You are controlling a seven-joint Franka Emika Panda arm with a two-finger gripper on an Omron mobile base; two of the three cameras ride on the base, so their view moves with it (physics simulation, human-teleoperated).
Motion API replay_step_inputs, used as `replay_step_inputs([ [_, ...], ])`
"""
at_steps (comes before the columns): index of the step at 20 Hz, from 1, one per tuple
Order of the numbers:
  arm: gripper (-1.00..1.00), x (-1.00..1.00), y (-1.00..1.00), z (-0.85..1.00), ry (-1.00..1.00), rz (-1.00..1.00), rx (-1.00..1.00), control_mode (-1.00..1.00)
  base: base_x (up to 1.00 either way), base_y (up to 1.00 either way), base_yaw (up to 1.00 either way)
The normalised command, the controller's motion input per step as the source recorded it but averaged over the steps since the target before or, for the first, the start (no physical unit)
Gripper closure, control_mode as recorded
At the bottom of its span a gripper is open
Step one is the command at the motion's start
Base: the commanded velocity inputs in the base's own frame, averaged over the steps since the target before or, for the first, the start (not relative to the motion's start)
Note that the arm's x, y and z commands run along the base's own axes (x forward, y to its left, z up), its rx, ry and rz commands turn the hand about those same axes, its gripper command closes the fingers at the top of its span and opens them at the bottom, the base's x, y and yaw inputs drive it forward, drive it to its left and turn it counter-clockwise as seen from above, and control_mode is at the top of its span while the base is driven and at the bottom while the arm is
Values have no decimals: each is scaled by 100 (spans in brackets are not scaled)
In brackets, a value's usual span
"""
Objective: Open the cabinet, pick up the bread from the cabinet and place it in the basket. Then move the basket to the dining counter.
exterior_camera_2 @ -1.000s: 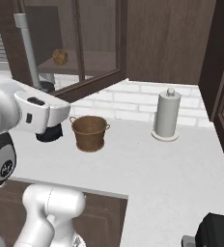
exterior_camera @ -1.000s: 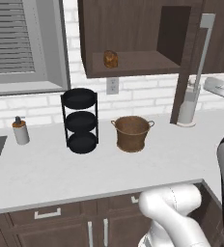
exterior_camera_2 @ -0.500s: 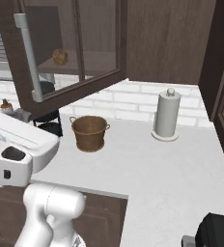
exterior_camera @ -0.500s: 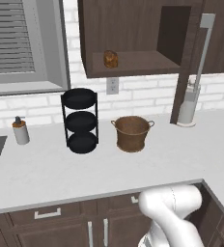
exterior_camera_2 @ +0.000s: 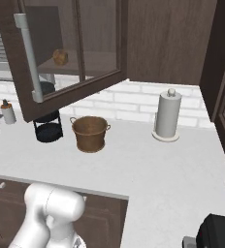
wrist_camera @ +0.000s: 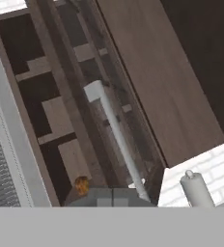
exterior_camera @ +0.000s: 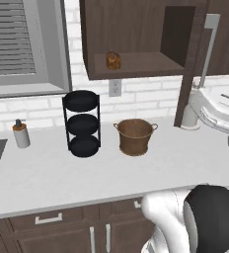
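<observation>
Left base view: cabinet (exterior_camera: 136,39) stands open, its door swung out edge-on at the right with the silver bar handle (exterior_camera: 208,49) facing the room. The bread (exterior_camera: 113,60) sits on the cabinet's lower shelf, toward the left. Below on the white counter (exterior_camera: 47,173), the basket (exterior_camera: 135,136) stands upright just right of the black three-tier rack (exterior_camera: 81,123). A soap dispenser (exterior_camera: 21,134) stands further left. White arm links cross the right edge near the door.

Right base view: the glass-panelled door hangs open over the counter; the bread (exterior_camera_2: 60,56) shows through the glass on its shelf. The basket (exterior_camera_2: 90,133) sits below the door's lower edge, beside the rack (exterior_camera_2: 48,127). A paper towel roll (exterior_camera_2: 168,116) stands well apart to the right.

Hand view: rolled picture. The bar handle (wrist_camera: 118,137) runs diagonally across the door, the bread (wrist_camera: 81,185) low at left, the towel roll (wrist_camera: 197,189) at lower right. Jaws closed, nothing between them.
</observation>
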Motion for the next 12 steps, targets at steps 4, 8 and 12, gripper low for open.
replay_step_inputs([
  [4,100,100,78,-42,-6,-21,0,-100,0,0,0],
  [8,100,100,16,-49,-1,-23,0,-100,0,0,0],
  [12,100,100,-26,-35,0,-8,0,-100,0,0,0],
])
